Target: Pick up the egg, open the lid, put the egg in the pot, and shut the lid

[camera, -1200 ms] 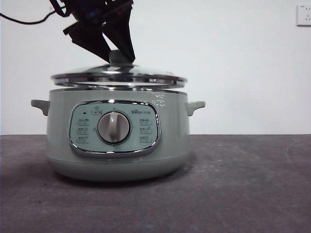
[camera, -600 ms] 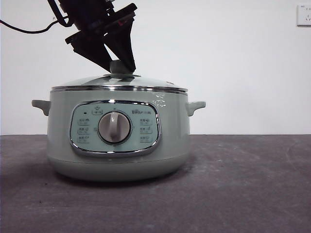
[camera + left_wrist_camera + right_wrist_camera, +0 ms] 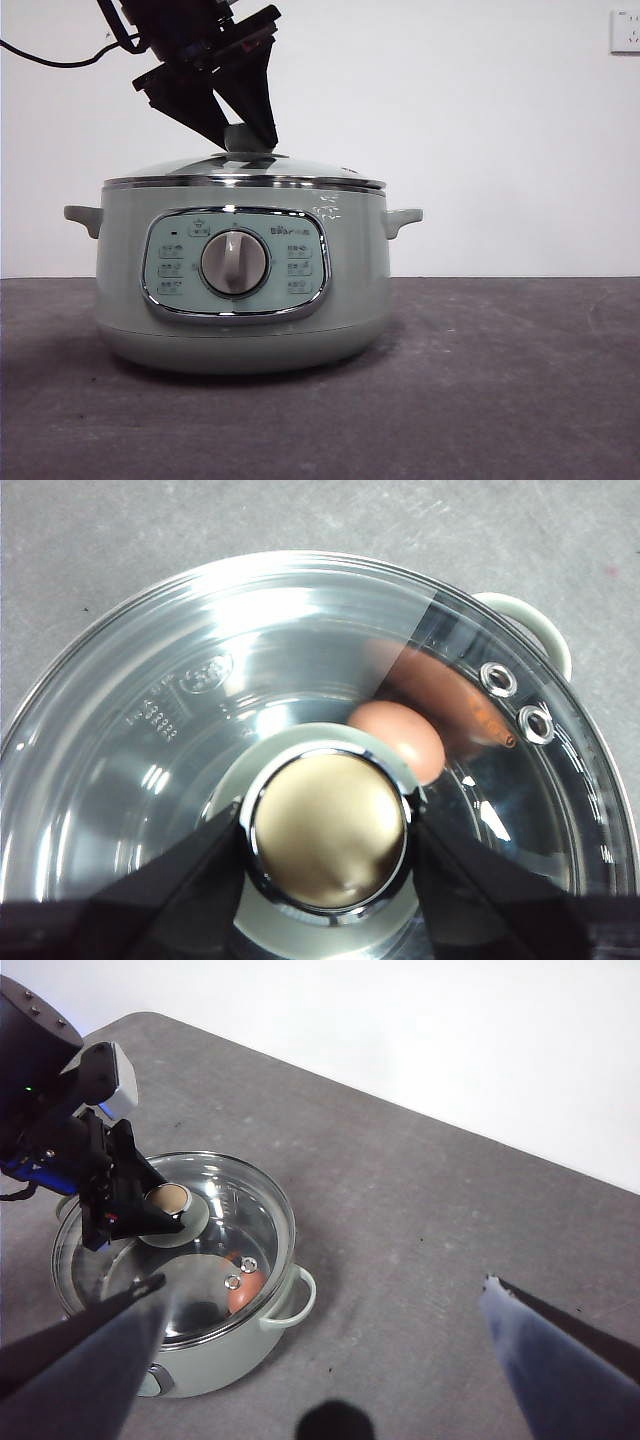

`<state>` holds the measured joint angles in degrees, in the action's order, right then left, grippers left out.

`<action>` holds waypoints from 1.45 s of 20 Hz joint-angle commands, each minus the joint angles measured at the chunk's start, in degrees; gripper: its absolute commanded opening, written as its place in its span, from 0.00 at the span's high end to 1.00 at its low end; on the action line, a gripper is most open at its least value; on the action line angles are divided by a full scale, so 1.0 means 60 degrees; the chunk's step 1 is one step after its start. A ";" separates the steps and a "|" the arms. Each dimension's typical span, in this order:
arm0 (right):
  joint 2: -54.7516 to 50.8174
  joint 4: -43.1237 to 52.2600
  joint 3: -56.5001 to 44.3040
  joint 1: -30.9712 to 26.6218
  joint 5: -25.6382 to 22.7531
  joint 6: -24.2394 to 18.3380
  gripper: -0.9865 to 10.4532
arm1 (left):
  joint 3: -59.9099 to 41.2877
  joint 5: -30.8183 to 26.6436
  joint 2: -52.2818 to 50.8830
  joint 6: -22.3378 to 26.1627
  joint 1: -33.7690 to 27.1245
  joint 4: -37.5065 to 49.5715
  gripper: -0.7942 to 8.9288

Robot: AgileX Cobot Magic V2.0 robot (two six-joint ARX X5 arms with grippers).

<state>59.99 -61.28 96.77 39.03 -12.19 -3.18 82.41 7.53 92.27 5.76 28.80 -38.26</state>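
The sage-green pot (image 3: 240, 300) stands on the table with the glass lid (image 3: 300, 170) seated flat on its rim. My left gripper (image 3: 245, 135) comes down from above, its jaws shut on the lid's round knob (image 3: 328, 825), one against each side. Through the glass, the reddish-brown egg (image 3: 400, 738) lies inside the pot beside the knob; it also shows as the egg (image 3: 245, 1290) in the right wrist view. My right gripper (image 3: 325, 1285) hangs open high above the table, away from the pot (image 3: 200, 1360), with nothing in it.
A side handle (image 3: 402, 220) sticks out from the pot on each side. The dark grey table (image 3: 500, 380) stretches to the right of the pot. A white wall with a socket (image 3: 625, 30) is behind.
The lid hung slightly above the pot's rim a second ago. The left gripper lowered it onto the rim, and it has sat still for the last half second.
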 commanded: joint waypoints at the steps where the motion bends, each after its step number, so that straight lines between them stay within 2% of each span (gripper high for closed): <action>1: 0.0000 0.0055 -0.0007 0.0015 0.0011 0.0091 0.44 | -0.0084 0.0036 0.0160 0.0040 0.0022 -0.0412 0.92; 2: 0.0000 0.0051 -0.0007 0.0015 0.0018 0.0091 0.44 | -0.0084 0.0025 0.0160 0.0033 0.0022 -0.0412 0.89; 3: 0.0000 0.0044 -0.0007 0.0015 0.0022 0.0091 0.44 | -0.0084 0.0025 0.0160 0.0033 0.0022 -0.0412 0.79; 5: 0.0000 -0.0004 -0.0007 0.0015 0.0036 0.0091 0.44 | -0.0084 0.0018 0.0160 0.0033 0.0018 -0.0412 0.51; 6: 0.0000 -0.0055 -0.0007 0.0015 0.0036 0.0095 0.44 | -0.0084 0.0018 0.0157 0.0033 0.0018 -0.0412 0.44; 13: 0.0000 -0.0251 -0.0007 0.0015 0.0036 0.0127 0.44 | -0.0084 -0.0004 -0.0266 0.0033 -0.0007 -0.0364 0.43; 18: 0.0000 -0.0430 -0.0007 0.0015 0.0117 0.0127 0.44 | -0.0084 -0.0069 -0.1435 0.0033 -0.0007 -0.0616 0.43; 23: 0.0106 -0.1264 -0.0007 0.0015 0.2044 0.0273 0.45 | -0.0080 0.0127 -0.3439 0.0033 0.0004 -0.2379 0.44; 27: 0.0379 -0.2295 -0.0007 0.0015 0.3282 0.0306 0.45 | -0.0084 0.1096 -0.4881 -0.0040 0.0004 -0.3774 0.44; 28: 0.0452 -0.2568 -0.0007 0.0015 0.3504 0.0302 0.45 | -0.0084 0.1326 -0.5180 -0.0040 0.0004 -0.4080 0.46; 29: 0.0514 -0.2860 -0.0007 0.0015 0.3552 0.0302 0.45 | -0.0080 0.1530 -0.5453 -0.0040 0.0004 -0.4371 0.55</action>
<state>63.09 -77.62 96.73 39.03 8.88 -1.93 82.39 16.32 59.53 5.93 28.80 -64.51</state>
